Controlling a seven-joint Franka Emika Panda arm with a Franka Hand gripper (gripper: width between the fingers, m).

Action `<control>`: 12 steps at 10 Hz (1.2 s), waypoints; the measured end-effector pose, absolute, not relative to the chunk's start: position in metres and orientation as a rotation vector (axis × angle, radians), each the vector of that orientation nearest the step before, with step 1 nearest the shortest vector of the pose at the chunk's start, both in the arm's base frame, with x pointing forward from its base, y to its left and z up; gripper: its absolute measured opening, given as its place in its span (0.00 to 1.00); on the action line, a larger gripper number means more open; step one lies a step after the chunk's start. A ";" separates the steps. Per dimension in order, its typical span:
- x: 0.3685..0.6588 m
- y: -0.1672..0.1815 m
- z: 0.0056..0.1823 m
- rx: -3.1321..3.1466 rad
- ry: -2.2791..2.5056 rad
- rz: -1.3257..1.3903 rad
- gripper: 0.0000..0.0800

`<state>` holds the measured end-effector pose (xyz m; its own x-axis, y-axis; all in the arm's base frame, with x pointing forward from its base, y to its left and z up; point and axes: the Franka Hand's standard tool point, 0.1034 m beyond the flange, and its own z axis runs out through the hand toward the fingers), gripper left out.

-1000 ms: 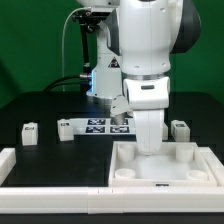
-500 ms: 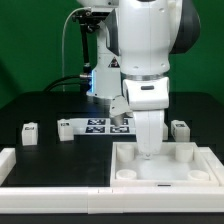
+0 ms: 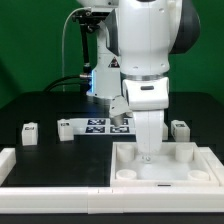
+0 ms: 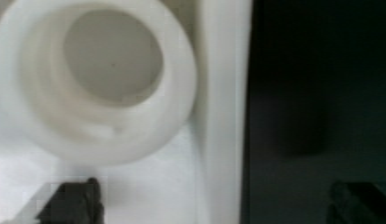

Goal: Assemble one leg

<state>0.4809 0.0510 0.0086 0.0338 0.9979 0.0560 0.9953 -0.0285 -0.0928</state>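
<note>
Small white legs with marker tags stand on the black table: one at the exterior view's left [image 3: 30, 131], one beside it [image 3: 64, 127], and one at the right [image 3: 180, 127]. The large white tray-like piece [image 3: 165, 182] lies in front, with round corner sockets. My gripper [image 3: 148, 153] is lowered at the tray's back part. In the wrist view my gripper [image 4: 216, 205] is open: its dark fingertips [image 4: 73, 200] stand wide apart on either side of the tray's white rim [image 4: 222, 120], beside a round socket [image 4: 110, 75]. It holds nothing.
The marker board [image 3: 98, 126] lies between the legs behind the tray. A white L-shaped border [image 3: 20, 168] runs along the front left. The arm's body hides the table behind the tray's middle.
</note>
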 end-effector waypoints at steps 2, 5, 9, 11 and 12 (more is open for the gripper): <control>0.481 0.051 0.009 -2.180 -2.112 0.037 0.81; 0.481 0.051 0.009 -2.182 -2.110 0.038 0.81; 0.457 0.054 0.045 -2.394 -1.931 0.031 0.81; 0.456 0.053 0.045 -2.410 -1.910 0.034 0.81; 0.456 0.053 0.044 -2.412 -1.907 0.035 0.81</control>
